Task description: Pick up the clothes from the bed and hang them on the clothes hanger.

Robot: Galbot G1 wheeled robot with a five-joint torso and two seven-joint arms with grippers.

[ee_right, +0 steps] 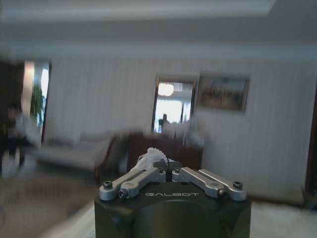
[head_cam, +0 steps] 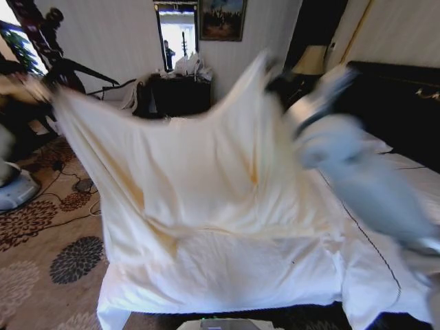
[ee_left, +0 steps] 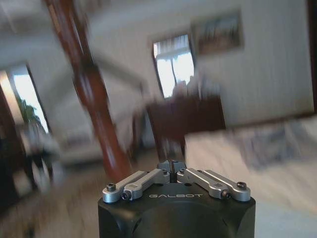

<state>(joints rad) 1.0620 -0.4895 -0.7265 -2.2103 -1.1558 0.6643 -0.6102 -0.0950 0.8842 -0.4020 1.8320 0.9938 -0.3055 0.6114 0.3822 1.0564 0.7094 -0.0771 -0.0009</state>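
We are holding our 2 arms up high and wide apart over the bed [head_cam: 385, 275]. Our right arm is reaching up on the right side, and the right gripper [head_cam: 278, 81] is pinching the top corner of the clothes [head_cam: 206, 185]. Our left gripper [head_cam: 49, 93] is up at the far left, at the other top corner. The cream clothes are hanging spread out between them like a sheet, with the bottom edge lying on the bed. In the right wrist view, the right gripper [ee_right: 167, 166] is closed on a little bit of white cloth. In the left wrist view, the left gripper [ee_left: 171, 168] is closed tight, and we cannot tell if cloth is in it.
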